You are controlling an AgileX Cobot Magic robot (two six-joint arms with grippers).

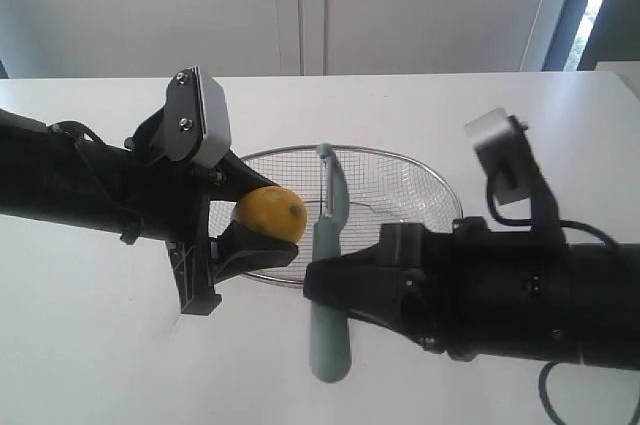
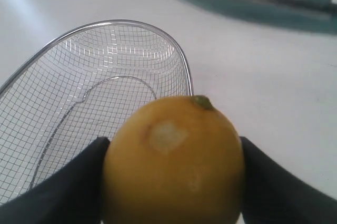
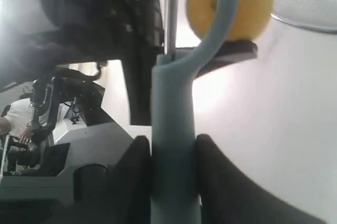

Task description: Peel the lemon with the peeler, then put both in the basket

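Left pincer (image 1: 262, 218) clamps the lemon (image 1: 272, 211) off the tabletop (image 1: 90, 335) by the basket (image 1: 425, 173) rim, right pincer (image 1: 330, 285) grips the peeler (image 1: 325, 235) handle, blade beside the lemon, likely lined up for a peel stroke.

Basket (image 1: 400, 177) open at exterior-view right; lemon (image 1: 272, 211), peeler (image 1: 325, 235) block left part.

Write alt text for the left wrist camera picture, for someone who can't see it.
A yellow lemon fills the foreground, clamped between the black fingers of the left gripper, with a pale scraped patch on its skin. Behind it a wire mesh basket sits on a white table, and the blurred teal peeler shows beyond.
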